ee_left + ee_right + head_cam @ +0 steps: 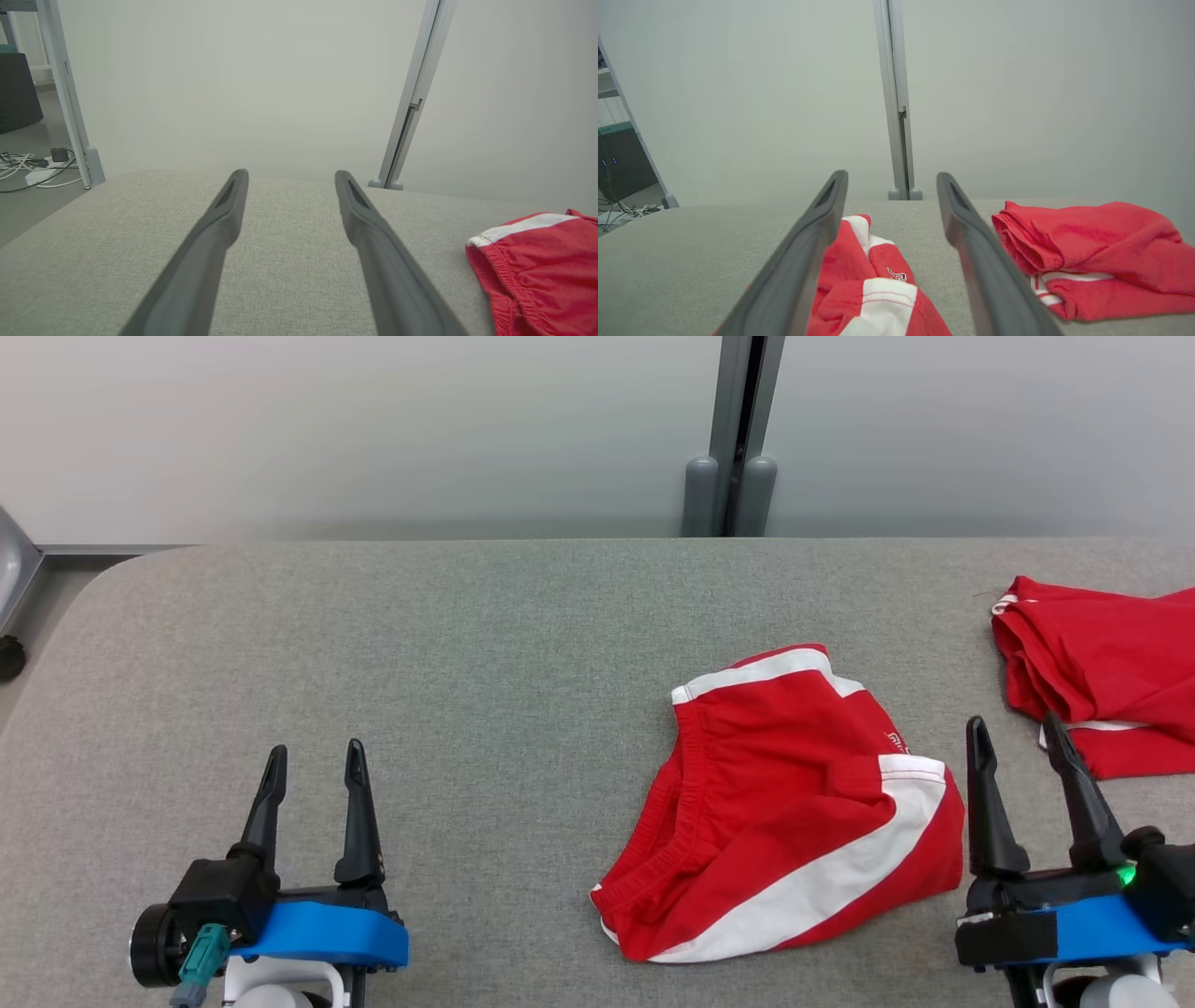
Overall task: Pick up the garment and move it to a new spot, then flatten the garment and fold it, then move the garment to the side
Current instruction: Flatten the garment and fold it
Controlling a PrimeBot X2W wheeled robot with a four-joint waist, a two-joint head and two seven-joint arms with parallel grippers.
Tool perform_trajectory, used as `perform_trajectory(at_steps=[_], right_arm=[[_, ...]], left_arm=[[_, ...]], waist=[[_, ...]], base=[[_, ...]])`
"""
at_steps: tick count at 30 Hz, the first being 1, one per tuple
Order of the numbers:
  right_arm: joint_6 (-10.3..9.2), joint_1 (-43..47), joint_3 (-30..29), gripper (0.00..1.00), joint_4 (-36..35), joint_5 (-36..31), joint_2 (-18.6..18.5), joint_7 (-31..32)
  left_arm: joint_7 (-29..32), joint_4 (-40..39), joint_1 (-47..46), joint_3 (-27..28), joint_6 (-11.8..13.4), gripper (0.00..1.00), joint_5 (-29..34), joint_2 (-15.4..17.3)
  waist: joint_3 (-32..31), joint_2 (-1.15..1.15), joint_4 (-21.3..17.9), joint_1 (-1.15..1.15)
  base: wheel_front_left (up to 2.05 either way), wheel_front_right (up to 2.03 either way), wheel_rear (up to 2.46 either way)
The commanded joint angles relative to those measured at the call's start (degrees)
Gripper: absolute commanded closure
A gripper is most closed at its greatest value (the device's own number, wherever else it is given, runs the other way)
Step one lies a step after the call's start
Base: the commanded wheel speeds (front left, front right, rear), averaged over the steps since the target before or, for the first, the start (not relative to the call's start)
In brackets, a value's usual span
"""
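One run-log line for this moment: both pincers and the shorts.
left pincer: open, empty, over table | right pincer: open, empty, between shorts and second red garment | shorts: rumpled on table, unfolded
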Motion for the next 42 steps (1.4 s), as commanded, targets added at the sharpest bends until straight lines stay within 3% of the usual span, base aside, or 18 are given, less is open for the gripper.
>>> perform_trajectory(at_steps=[1, 13, 22, 30, 37, 42], right_arm=[[0.01, 1.02, 0.12, 0.0, -0.7, -0.11, 0.31, -0.25], [0.01, 1.54, 1.23, 0.0, -1.09, -1.97, 0.84, -0.23], [0.01, -0.83, 2.09, 0.0, 0.0, -1.3, 0.84, -0.23], [0.01, -1.86, 2.18, 0.0, 0.57, -0.74, 0.83, -0.22], [0.01, -2.6, 1.92, 0.0, 0.98, -0.43, 0.83, -0.22], [0.01, -3.02, 2.01, 0.0, 1.55, -0.49, 0.84, -0.22]], left_arm=[[-0.26, 0.08, 0.21, -0.11, -0.11, 0.0, 0.51, -0.03], [-0.26, 0.97, -1.53, -2.42, -2.21, 0.0, 2.74, 0.18], [-0.27, 6.23, -7.34, -16.73, -4.49, 0.0, 4.16, 0.35], [0.62, 12.77, -10.02, -30.31, -4.46, 0.0, -0.23, 3.48], [1.58, 18.52, -11.83, -35.92, -4.47, 0.0, -3.04, 5.51], [1.55, 23.58, -13.54, -37.49, -4.46, 0.0, -4.49, 5.24]], waist=[[-0.02, 0.0, 0.0, 0.0], [0.01, 0.0, -0.07, 0.0], [1.81, 0.0, -1.4, 0.0], [3.65, 0.0, -3.32, 0.0], [5.21, 0.0, -5.1, 0.0], [6.11, 0.0, -6.1, 0.0]], base=[[0.0, 0.0, 0.0], [0.0, 0.0, 0.0], [0.0, 0.0, 0.0], [0.0, 0.0, 0.0], [0.0, 0.0, 0.0], [0.0, 0.0, 0.0]])
